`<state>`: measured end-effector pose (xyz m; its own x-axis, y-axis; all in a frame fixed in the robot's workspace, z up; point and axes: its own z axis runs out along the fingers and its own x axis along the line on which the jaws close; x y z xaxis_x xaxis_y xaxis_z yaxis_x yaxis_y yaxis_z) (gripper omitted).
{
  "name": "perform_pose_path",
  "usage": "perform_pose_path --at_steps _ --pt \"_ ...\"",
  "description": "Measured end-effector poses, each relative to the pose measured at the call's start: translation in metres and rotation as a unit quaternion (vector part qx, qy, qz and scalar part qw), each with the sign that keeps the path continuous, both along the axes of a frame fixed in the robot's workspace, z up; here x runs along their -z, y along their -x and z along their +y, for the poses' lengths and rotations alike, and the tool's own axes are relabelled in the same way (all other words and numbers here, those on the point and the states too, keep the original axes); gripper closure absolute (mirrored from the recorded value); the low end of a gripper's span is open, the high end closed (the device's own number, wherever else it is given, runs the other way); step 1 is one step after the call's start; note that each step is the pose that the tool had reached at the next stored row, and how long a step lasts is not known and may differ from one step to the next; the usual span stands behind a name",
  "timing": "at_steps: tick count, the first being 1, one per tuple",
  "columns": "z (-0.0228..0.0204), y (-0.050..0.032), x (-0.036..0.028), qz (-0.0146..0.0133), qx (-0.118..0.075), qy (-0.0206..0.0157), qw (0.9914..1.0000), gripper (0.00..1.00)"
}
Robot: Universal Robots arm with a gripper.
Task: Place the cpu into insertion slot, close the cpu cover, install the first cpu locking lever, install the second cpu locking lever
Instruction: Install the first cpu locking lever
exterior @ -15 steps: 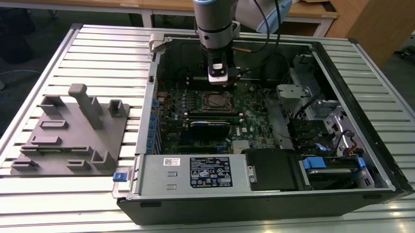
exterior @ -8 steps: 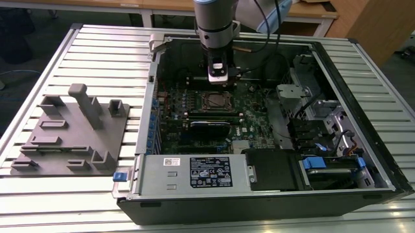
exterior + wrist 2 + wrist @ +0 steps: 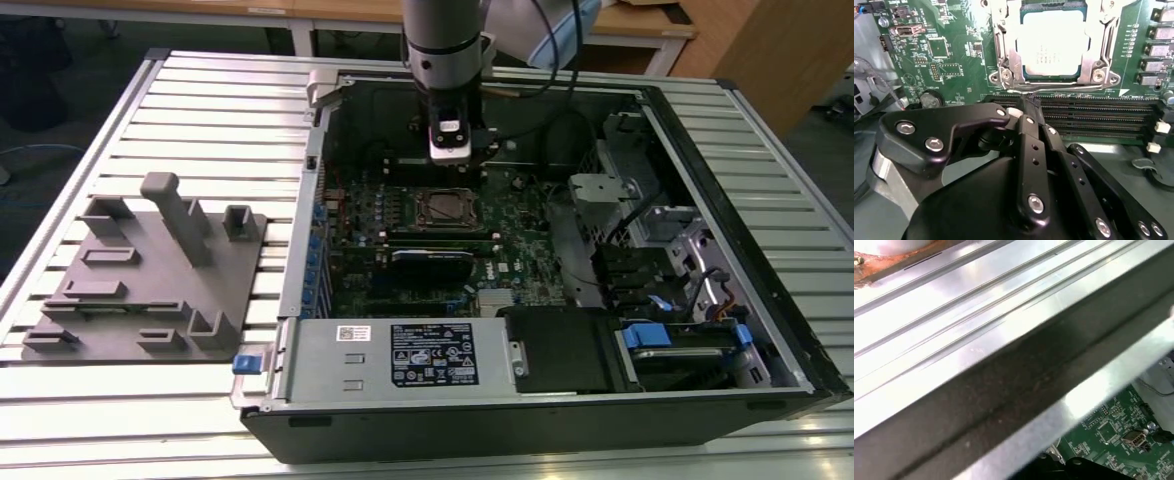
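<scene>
Near edge: slatted table [image 3: 160, 420] carried an open computer case [image 3: 534, 435], with a labelled power supply [image 3: 334, 360] along its near side. A grey fixture [image 3: 147, 290] sat left of the case.

Mid-case: green circuit board [image 3: 521, 250] with the insertion slot [image 3: 447, 208] at its middle. In the second wrist view the cpu [image 3: 1053, 47] lay seated in the slot. The cpu cover [image 3: 1004, 50] lay flat around it, framing the silver top.

Just beyond the slot's far edge: gripper [image 3: 451, 162], fingers [image 3: 1026, 130] pressed together. Their tips were by a thin wire lever [image 3: 1069, 88] beside the long black memory slots [image 3: 1094, 115]. Contact could not be told.

Far: arm [image 3: 447, 40] came down from above.
</scene>
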<state>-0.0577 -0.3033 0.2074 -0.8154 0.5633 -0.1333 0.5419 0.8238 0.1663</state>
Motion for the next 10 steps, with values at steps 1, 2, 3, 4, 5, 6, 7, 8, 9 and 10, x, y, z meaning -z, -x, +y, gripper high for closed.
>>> perform_pose_path --at_steps 1,2,3,4,5,6,7,8,9,10 --pt "0.0000 0.0000 -0.0006 0.0000 0.000 0.0000 1.00000 0.89" --pt "0.0000 0.0000 -0.0006 0.0000 0.000 0.0000 1.00000 0.89" --pt "0.0000 0.0000 -0.0006 0.0000 0.000 -0.0001 1.00000 0.89" --pt "0.0000 0.0000 -0.0006 -0.0001 0.000 -0.0001 1.00000 0.89" --pt "0.0000 0.0000 -0.0007 -0.0001 0.000 -0.0001 1.00000 0.89" --pt "0.0000 0.0000 -0.0007 0.0000 0.000 0.0000 1.00000 0.89" --pt "0.0000 0.0000 -0.0007 0.0000 0.000 0.0000 1.00000 0.89" --pt "0.0000 0.0000 -0.0007 0.0000 0.000 0.0000 1.00000 0.89" --pt "0.0000 0.0000 -0.0008 0.0000 0.000 0.0000 1.00000 0.89" --pt "0.0000 0.0000 -0.0008 0.0000 0.000 0.0000 1.00000 0.89"
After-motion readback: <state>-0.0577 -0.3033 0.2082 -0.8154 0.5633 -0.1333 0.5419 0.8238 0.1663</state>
